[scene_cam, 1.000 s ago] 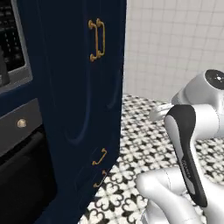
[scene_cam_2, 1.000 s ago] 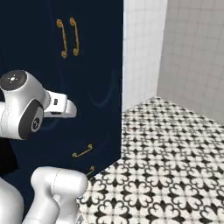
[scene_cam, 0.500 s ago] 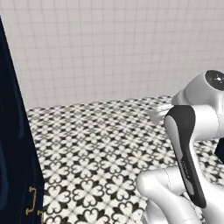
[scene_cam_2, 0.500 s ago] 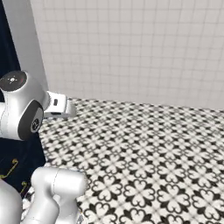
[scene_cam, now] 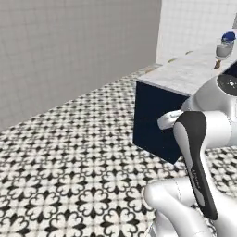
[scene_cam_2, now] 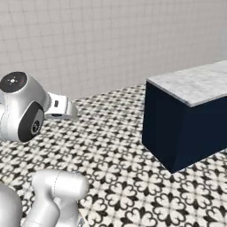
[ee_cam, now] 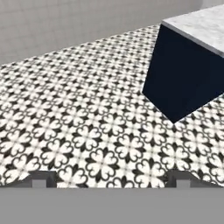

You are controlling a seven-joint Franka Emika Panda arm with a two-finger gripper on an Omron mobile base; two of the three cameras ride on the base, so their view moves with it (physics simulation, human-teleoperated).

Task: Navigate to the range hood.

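Observation:
The range hood is out of view. My gripper (ee_cam: 110,180) hangs over the patterned floor, its two dark fingertips (ee_cam: 39,179) far apart with nothing between them, so it is open. The white hand (scene_cam_2: 60,108) sticks out forward from the folded arm, and its wrist (scene_cam: 167,121) shows beside the dark forearm in the left base view.
A navy kitchen island (scene_cam_2: 186,128) with a marble top (scene_cam: 190,74) stands ahead to the right, its corner (ee_cam: 175,118) nearest me. A blue-lidded jar (scene_cam: 227,37) and a small bowl (scene_cam: 223,51) sit on its far end. Black-and-white tiled floor (scene_cam: 69,162) runs to white tiled walls (scene_cam_2: 88,40).
The whole picture has swung: the tall navy cabinet passed out of view, then the bare tiled wall, and the island has come in on the right. The arm keeps its pose.

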